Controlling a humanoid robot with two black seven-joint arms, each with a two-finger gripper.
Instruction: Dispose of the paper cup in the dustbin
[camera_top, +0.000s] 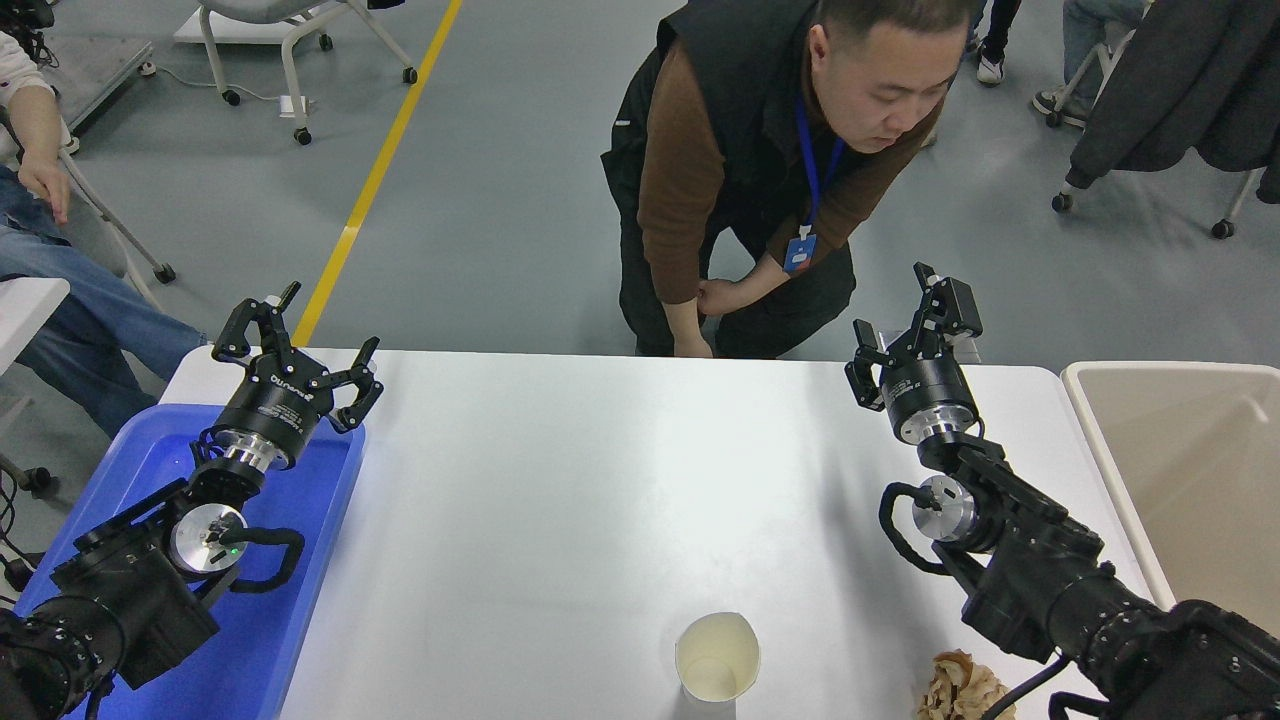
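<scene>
cup waits at the near edge, bin to my right

my right gripper (905, 318) hangs empty, fingers spread, over the table's far side; my left gripper (300, 340), also spread, sits parked above the blue tray (310, 600). the paper cup (717, 657) stands upright near the front edge, beside a crumpled paper wad (962, 687). i judge it light, thin and easily crushed: pinch gently across the rim. its base and the dustbin (1110, 470) are cut off.

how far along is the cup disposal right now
Nothing looks done yet: the paper cup stands upright on the table's near edge, untouched. Nothing is in hand; the right tool is open and empty, raised near the far edge. Still left: grasping the cup and dropping it into the dustbin at right.
</scene>
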